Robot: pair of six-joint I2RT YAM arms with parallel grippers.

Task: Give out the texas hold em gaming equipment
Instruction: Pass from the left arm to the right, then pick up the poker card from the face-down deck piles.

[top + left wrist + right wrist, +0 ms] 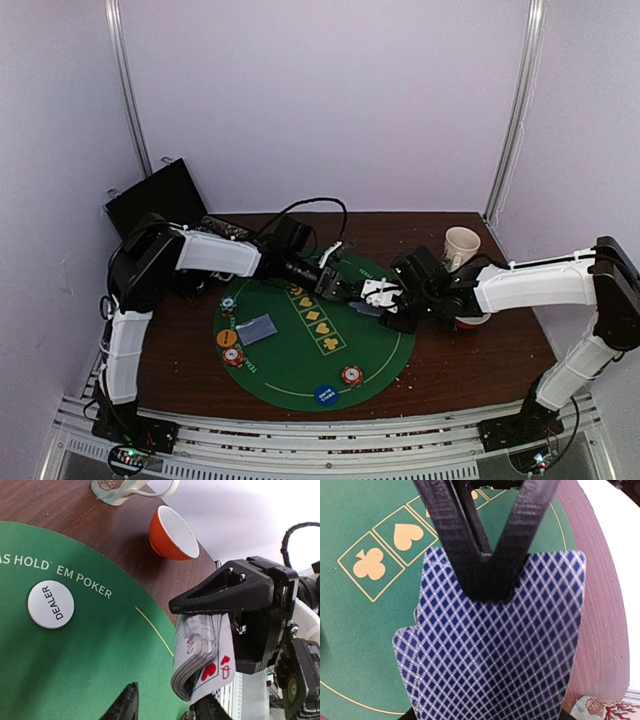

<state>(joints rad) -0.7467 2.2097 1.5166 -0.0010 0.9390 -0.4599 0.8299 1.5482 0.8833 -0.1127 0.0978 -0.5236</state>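
Over the round green felt mat [300,360], the right gripper [487,587] clamps the blue-diamond-backed card deck [495,655]; dealing appears underway. The left gripper [167,705], jaws parted, must next pinch one card.

mat: green round poker mat [300,365] centre-low | arms: left gripper [335,283] and right gripper [378,298] meet over mat's upper right, pale card deck [368,289] between them | on mat: grey cards [258,328] left; chip stacks [233,357] left and bottom; orange disc [227,338]; blue disc [325,395] bottom edge | beige mug [461,246] upper right
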